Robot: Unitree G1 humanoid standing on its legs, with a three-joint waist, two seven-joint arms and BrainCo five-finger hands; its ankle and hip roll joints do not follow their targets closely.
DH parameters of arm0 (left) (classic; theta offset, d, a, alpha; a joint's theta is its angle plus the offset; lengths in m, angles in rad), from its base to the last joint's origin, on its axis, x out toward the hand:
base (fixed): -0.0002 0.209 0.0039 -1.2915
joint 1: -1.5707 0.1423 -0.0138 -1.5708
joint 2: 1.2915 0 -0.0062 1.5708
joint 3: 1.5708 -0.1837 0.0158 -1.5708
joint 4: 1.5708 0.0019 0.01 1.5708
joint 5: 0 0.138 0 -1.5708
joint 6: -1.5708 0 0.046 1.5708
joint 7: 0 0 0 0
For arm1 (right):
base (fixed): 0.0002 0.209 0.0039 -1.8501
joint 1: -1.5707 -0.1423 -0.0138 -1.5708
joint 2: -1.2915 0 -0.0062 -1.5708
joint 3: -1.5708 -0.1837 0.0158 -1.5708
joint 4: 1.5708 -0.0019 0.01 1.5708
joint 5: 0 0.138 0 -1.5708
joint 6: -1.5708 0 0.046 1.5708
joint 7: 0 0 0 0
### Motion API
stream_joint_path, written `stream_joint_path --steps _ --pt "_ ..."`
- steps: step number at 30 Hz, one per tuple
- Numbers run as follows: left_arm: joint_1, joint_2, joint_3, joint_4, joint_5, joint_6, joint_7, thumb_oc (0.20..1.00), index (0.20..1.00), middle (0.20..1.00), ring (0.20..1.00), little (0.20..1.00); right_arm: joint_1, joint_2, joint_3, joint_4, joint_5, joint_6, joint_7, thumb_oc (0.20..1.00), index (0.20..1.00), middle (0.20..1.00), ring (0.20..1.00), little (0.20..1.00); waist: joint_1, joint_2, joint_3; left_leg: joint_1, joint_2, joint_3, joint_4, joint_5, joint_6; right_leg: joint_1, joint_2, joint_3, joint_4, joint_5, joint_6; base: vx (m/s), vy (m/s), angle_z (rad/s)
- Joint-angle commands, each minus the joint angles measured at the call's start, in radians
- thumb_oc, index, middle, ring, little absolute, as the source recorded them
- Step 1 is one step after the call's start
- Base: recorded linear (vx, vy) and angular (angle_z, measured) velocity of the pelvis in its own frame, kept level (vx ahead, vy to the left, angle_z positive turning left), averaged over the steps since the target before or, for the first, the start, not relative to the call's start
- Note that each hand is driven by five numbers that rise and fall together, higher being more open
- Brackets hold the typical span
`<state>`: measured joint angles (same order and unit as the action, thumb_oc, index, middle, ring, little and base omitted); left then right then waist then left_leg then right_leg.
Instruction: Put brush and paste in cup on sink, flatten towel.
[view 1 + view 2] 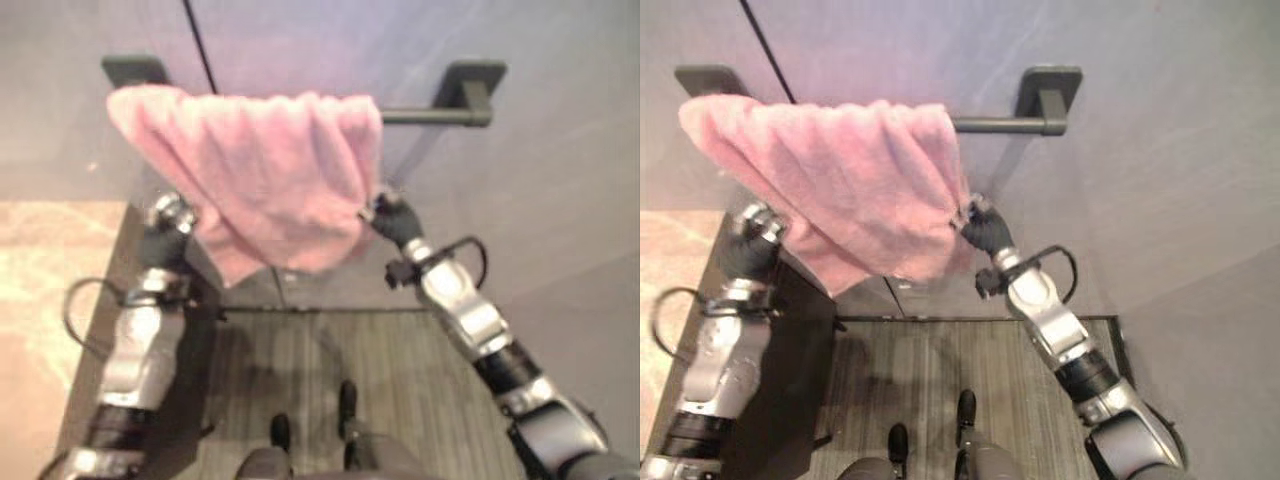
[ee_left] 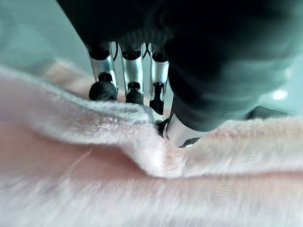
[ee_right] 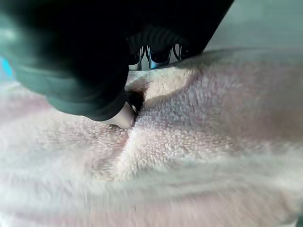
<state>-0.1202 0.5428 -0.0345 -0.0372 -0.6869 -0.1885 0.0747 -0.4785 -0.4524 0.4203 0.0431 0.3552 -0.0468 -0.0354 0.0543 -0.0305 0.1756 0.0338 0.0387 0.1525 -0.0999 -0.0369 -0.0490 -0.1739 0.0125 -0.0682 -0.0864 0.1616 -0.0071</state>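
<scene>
A pink towel (image 1: pixel 260 170) hangs bunched over the left part of a dark wall bar (image 1: pixel 430 116). My left hand (image 1: pixel 172 222) is at the towel's lower left edge, and in the left wrist view its fingers (image 2: pixel 133 78) and thumb (image 2: pixel 182 132) pinch a fold of the pink cloth (image 2: pixel 142 156). My right hand (image 1: pixel 390 220) holds the towel's right edge below the bar. In the right wrist view its thumb (image 3: pixel 120 116) presses into a crease of the towel (image 3: pixel 199 123) with the fingers behind the cloth.
The bar's two dark brackets (image 1: pixel 135 69) (image 1: pixel 478 78) are fixed to a grey wall (image 1: pixel 560 180). A beige stone counter (image 1: pixel 45 290) lies at the left. A grey ribbed mat (image 1: pixel 330 370) covers the floor below.
</scene>
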Motion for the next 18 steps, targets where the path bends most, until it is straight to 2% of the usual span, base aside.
stream_joint_path --steps 1,3,4,7,10,18 --pt "0.058 0.003 0.012 0.012 0.025 -0.039 -0.01 0.2 0.2 0.2 0.2 0.2 0.03 0.006 -0.056 -0.07 -0.036 -0.073 -0.007 0.2 0.2 0.2 0.2 0.2 -0.005 0.004 -0.078 0.01 -0.011 -0.001 0.013 -0.045 0.053 0.087 -0.072 0.0 -0.001 -0.12 0.098 0.0 0.0 0.0" --pt "0.087 -0.011 0.031 0.013 0.049 -0.039 -0.006 0.2 0.2 0.2 0.2 0.2 0.06 0.012 -0.091 -0.079 -0.026 -0.076 -0.019 0.2 0.2 0.2 0.2 0.2 -0.006 0.009 -0.084 0.016 -0.011 -0.003 0.013 -0.046 0.053 0.095 -0.072 -0.003 -0.001 -0.123 0.097 -0.02 -0.014 0.01" --pt "0.115 -0.036 0.037 0.009 0.065 -0.04 -0.019 0.2 0.2 0.2 0.2 0.2 0.067 0.007 -0.089 -0.09 -0.065 -0.085 -0.007 0.2 0.2 0.2 0.2 0.2 -0.007 0.023 -0.091 0.023 -0.014 -0.003 0.013 -0.045 0.053 0.105 -0.075 -0.006 -0.001 -0.125 0.097 -0.05 -0.02 0.01" --pt "0.124 -0.07 0.045 0.005 0.028 -0.051 -0.001 0.2 0.2 0.2 0.2 0.2 0.067 0.028 -0.102 -0.08 -0.055 -0.102 -0.034 0.2 0.2 0.2 0.2 0.2 -0.004 0.031 -0.097 0.026 -0.016 -0.003 0.013 -0.043 0.054 0.11 -0.078 -0.007 -0.001 -0.123 0.096 -0.04 -0.013 0.0" --pt "0.114 -0.071 0.063 -0.007 0.036 -0.063 0.008 0.2 0.2 0.2 0.2 0.2 0.047 0.037 -0.106 -0.1 -0.033 -0.107 -0.036 0.2 0.2 0.2 0.2 0.2 0.002 0.037 -0.103 0.026 -0.017 -0.005 0.013 -0.041 0.054 0.111 -0.079 -0.011 -0.001 -0.124 0.096 -0.04 -0.02 0.01" --pt "0.049 -0.001 0.087 -0.019 0.107 -0.073 0.059 0.2 0.2 0.2 0.2 0.2 -0.04 0.049 -0.077 -0.093 -0.03 -0.108 -0.056 0.2 0.2 0.2 0.2 0.2 0.012 0.045 -0.11 0.017 -0.017 -0.008 0.013 -0.03 0.05 0.108 -0.079 -0.016 -0.001 -0.121 0.095 -0.01 -0.005 0.0"
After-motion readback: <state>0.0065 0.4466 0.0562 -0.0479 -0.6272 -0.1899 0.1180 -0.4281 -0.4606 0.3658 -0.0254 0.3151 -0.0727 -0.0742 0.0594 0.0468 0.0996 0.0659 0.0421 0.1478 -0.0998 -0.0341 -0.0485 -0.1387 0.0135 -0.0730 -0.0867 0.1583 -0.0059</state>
